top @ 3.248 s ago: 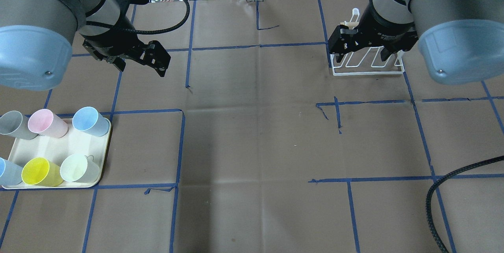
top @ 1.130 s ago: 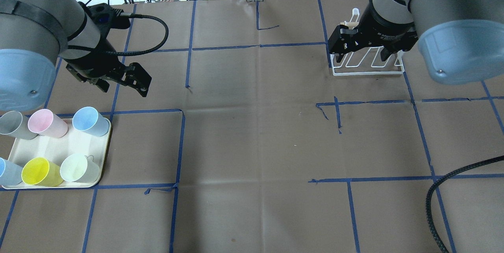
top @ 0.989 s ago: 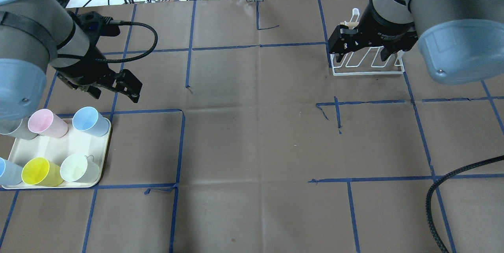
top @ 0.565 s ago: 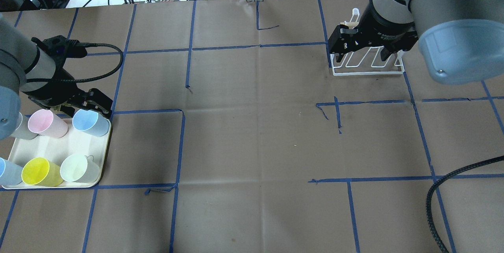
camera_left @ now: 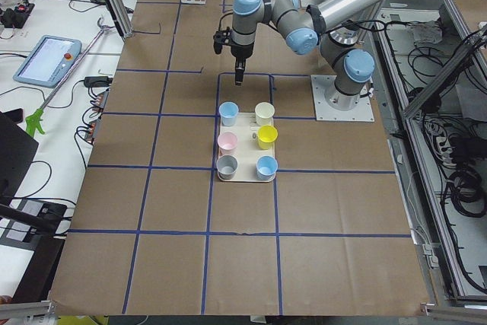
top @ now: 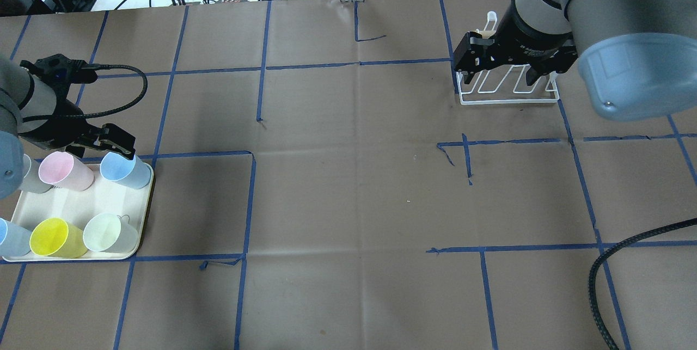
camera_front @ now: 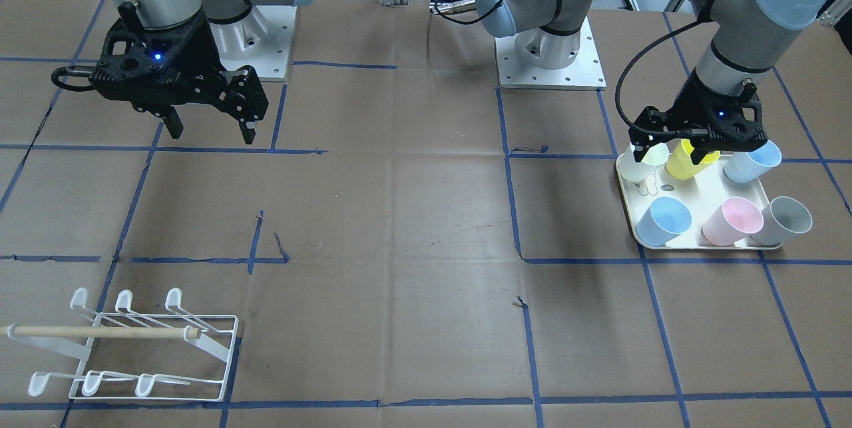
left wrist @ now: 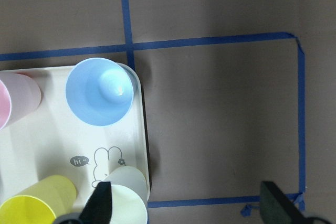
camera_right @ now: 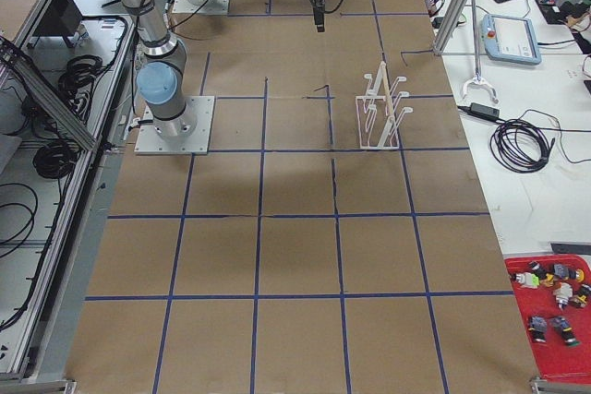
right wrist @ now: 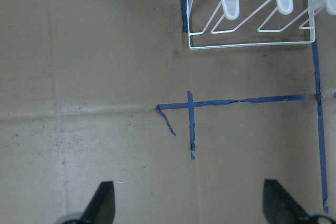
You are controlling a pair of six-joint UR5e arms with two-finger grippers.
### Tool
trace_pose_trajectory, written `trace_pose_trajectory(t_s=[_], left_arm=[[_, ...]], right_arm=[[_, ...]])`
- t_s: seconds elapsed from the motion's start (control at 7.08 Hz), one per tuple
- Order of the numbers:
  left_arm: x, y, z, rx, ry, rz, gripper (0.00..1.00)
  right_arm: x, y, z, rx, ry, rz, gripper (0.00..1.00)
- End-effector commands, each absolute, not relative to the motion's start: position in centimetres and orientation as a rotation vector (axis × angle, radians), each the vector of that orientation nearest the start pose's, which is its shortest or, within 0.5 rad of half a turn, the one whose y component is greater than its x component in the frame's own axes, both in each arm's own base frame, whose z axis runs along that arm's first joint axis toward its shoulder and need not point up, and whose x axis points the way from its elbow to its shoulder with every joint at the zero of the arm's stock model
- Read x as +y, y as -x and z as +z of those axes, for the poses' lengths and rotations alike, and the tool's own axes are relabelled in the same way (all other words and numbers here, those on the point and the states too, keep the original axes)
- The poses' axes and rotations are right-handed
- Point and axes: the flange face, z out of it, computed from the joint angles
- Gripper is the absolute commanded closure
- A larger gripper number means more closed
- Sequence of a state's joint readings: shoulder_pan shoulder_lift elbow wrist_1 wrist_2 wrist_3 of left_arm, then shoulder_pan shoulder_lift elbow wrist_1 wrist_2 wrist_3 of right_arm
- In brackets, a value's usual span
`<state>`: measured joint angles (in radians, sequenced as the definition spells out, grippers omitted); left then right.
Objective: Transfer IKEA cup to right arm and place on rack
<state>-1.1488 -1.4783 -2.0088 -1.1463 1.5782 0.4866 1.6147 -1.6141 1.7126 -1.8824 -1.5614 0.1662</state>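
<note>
Step in hand, as I read it: the left arm is going for a cup, nothing picked yet. Six IKEA cups stand upright, mouths up, on the cream tray (top: 81, 200) at the robot's left. Far row: blue cup (top: 126, 167), pink cup (top: 65, 169), grey cup (top: 34, 181). Near row: pale green cup (top: 109, 233), yellow cup (top: 53, 237), second blue cup (top: 10, 237).

The left gripper (top: 102, 147) hovers above the tray's right-hand end, fingers spread wide, holding nothing, clear of every rim. In the wrist view the blue cup sits ahead and left of the gap between the fingers. The pale green cup is right under the left fingertip (left wrist: 102, 203). The gap itself looks down on bare table just off the tray edge.

So the cups lie down and leftward from the claw. Their long axis is vertical and the fingers open left to right, which would suit a pinch after a small shift left and a drop. Which cup it is after I cannot tell; probably one of that end pair.

The right gripper (camera_front: 212, 130) hangs high near its base, fingers spread, empty, well apart from the rack (camera_front: 126, 332), which has no cup on it. The left arm is far nearer the cups, the right arm nearer the rack.
</note>
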Motion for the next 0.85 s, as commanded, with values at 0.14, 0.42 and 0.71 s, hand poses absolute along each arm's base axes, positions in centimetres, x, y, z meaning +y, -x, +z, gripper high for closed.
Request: trace_pose_trajectory(t_s=[0.14, 0.42, 0.71], left_arm=[[-47.6, -7.0, 31.5, 3.123, -0.096, -0.033, 0.02], [-48.4, -8.7, 27.1, 3.134, -0.058, 0.000, 0.03], [-47.9, -9.1, 23.4, 3.117, -0.040, -0.042, 0.02]], right_arm=[[-49.7, -16.6, 45.3, 2.850, -0.367, -0.684, 0.00], [-49.3, -17.5, 45.7, 2.696, -0.462, -0.697, 0.00], [-49.4, -17.8, 46.8, 2.537, -0.636, -0.785, 0.00]])
